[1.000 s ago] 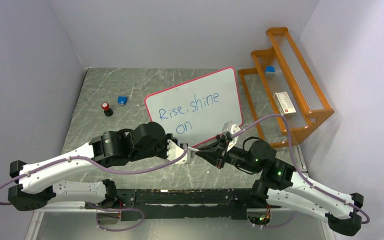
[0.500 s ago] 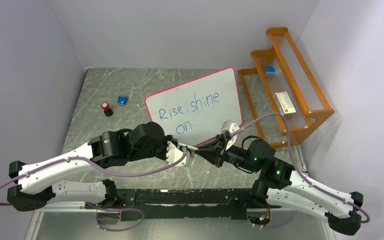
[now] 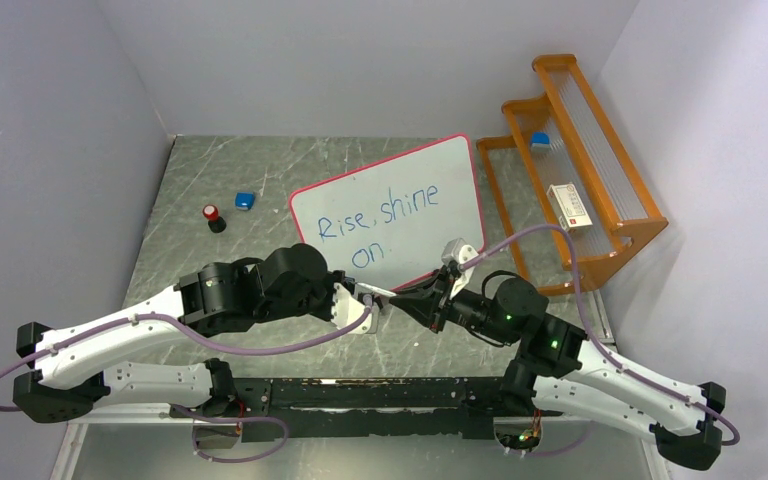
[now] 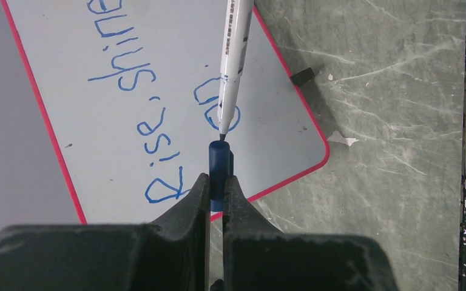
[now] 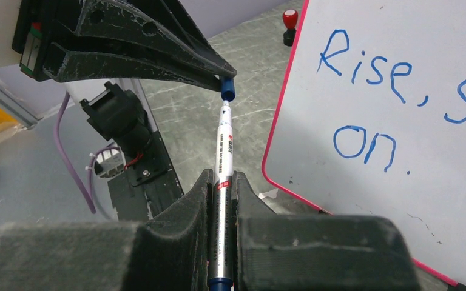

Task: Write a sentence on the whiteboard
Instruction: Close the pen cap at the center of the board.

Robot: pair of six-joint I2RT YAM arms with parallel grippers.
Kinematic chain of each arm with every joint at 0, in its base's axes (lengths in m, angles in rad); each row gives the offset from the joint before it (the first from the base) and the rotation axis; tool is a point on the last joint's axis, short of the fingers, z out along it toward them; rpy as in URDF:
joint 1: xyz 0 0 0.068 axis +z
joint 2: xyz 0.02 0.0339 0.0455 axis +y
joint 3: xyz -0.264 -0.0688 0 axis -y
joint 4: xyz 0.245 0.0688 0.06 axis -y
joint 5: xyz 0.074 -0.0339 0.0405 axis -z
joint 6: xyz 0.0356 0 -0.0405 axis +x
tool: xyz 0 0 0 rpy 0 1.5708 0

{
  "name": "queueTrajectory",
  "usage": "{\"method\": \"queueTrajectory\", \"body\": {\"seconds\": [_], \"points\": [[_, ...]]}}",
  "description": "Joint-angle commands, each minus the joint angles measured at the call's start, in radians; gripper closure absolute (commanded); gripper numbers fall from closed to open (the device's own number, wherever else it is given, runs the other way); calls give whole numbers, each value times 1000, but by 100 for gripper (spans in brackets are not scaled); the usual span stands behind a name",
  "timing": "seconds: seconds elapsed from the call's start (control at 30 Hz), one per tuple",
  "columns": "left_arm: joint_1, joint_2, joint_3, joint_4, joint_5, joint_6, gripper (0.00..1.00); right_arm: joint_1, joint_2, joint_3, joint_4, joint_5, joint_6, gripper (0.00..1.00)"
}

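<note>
The whiteboard (image 3: pixel 420 170), white with a thin pink-red frame, lies on the table; it also shows in the left wrist view (image 4: pixel 67 73) and the right wrist view (image 5: pixel 449 200). The sentence (image 3: pixel 378 214) in blue reads "Rise, shine on." in two lines. My left gripper (image 4: pixel 216 189) is shut on the blue marker cap (image 4: pixel 218 159). My right gripper (image 5: pixel 222 182) is shut on the white marker (image 5: pixel 224 145). The marker's tip points into the cap's opening, a small gap apart, just in front of the board's near edge (image 3: pixel 388 293).
An orange rack (image 3: pixel 600 215) stands right of the board with a white box (image 3: pixel 569 206) and a blue item (image 3: pixel 540 141) on it. A red-topped black stamp (image 3: pixel 214 217) and a small blue object (image 3: pixel 245 200) lie left of the board.
Both grippers have barely moved; the marker tip is still near the cap.
</note>
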Motion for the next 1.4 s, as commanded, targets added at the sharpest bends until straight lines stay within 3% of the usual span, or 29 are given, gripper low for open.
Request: {"method": "queueTrajectory", "body": {"seconds": [0.0,1.37], "points": [[-6,-20,26,-7,23,15,95,-3,2,25,15,4,0,100],[-45,56,72,-70,98,28,95,-3,82,14,129,-43,16,100]]}}
